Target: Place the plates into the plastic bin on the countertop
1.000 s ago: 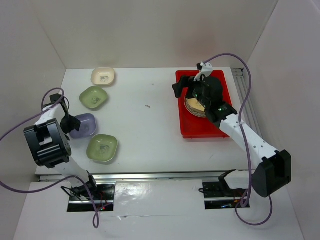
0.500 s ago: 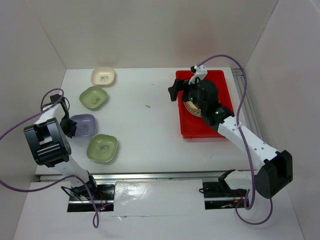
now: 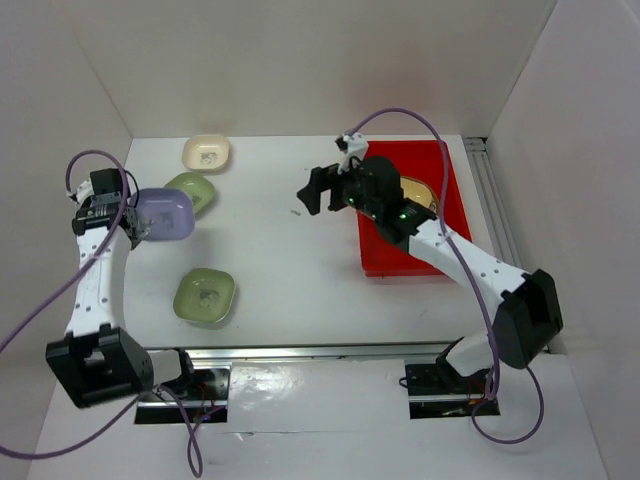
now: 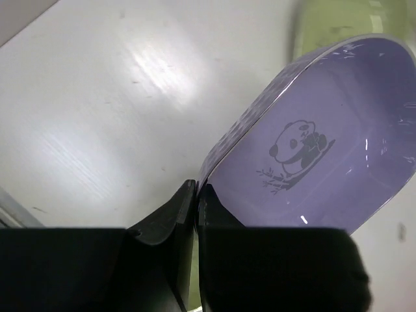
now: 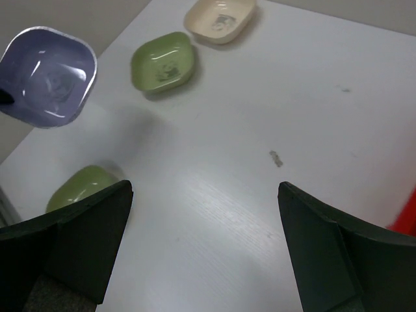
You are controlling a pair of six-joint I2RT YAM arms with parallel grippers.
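My left gripper [image 3: 135, 227] [image 4: 196, 192] is shut on the near rim of the lavender plate [image 3: 166, 213] [image 4: 312, 149], which hangs lifted and tilted above the countertop [image 3: 290, 260]. A cream plate [image 3: 207, 152] [image 5: 220, 16] and two green plates [image 3: 192, 188] [image 3: 205, 296] lie on the left side. The round brown-rimmed plate [image 3: 420, 190] rests in the red plastic bin [image 3: 400, 258], partly behind the right arm. Left of the bin, over bare table, my right gripper [image 3: 318, 190] [image 5: 205, 188] stands open with nothing between its fingers. The right wrist view shows the lavender plate [image 5: 47, 77] and both green plates [image 5: 162, 62] [image 5: 81, 187].
White walls close in the table at the back and on both sides. A small dark speck [image 3: 297, 211] [image 5: 277, 158] lies mid-table. A metal rail [image 3: 490, 200] runs along the right of the bin, whose red edge [image 5: 406, 218] shows in the right wrist view.
My left gripper has shut on the lavender plate's rim and lifted it up and away from me. The right arm has swung left out of the bin, leaving the round plate there.
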